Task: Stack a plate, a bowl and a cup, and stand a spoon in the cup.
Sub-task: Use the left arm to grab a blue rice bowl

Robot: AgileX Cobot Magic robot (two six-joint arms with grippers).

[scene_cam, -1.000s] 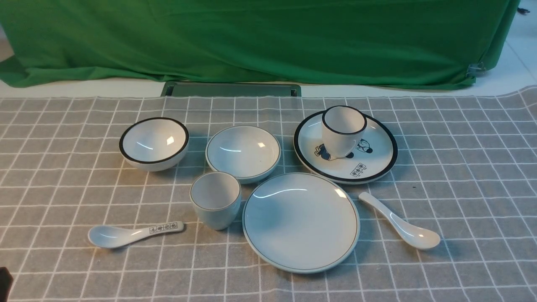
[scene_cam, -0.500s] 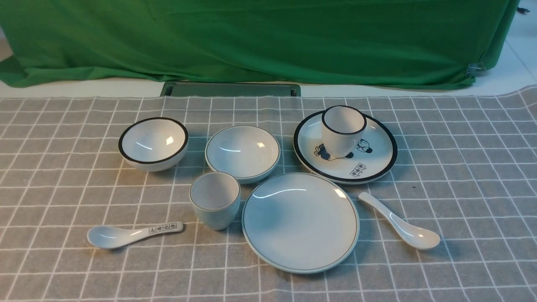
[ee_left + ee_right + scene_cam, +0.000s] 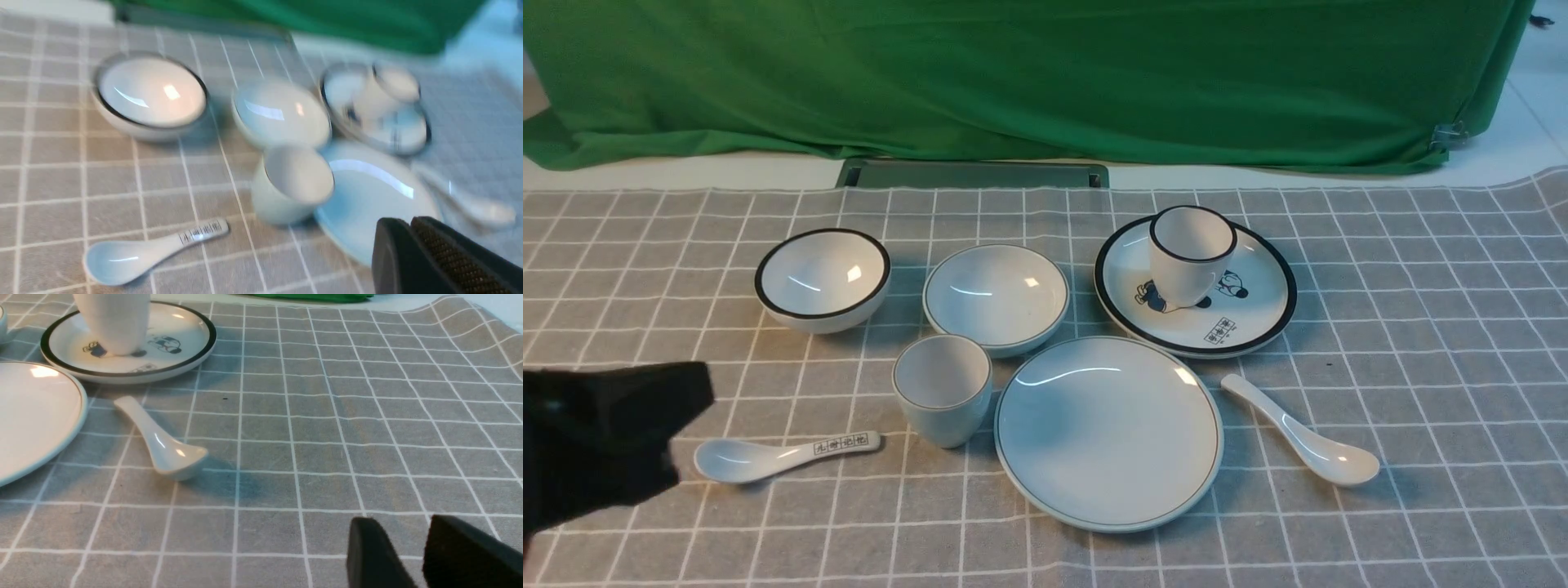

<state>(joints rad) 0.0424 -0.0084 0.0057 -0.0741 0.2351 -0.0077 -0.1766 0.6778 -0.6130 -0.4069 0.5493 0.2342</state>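
The plain plate [image 3: 1107, 433] lies at the front centre of the checked cloth. The cup [image 3: 942, 390] stands upright at its left edge, and the shallow bowl [image 3: 996, 296] sits just behind the cup. The plain white spoon [image 3: 1298, 441] lies to the right of the plate, bowl end toward me. My left gripper [image 3: 690, 396] enters low at the left, shut and empty, beside the marked spoon and well left of the cup. Its wrist view is blurred and shows the cup [image 3: 292, 183] and plate [image 3: 367, 192] ahead. My right gripper [image 3: 402, 522] is open above bare cloth, apart from the spoon [image 3: 159, 441].
A black-rimmed bowl [image 3: 822, 278] stands at the back left. A panda plate [image 3: 1241, 318] carries a black-rimmed cup [image 3: 1192, 253] at the back right. A spoon with black characters [image 3: 784, 456] lies at the front left. A green cloth [image 3: 1029, 73] hangs behind.
My left gripper has come into the front view from the lower left corner, moving forward and right. The dishes and the spoons have not moved.
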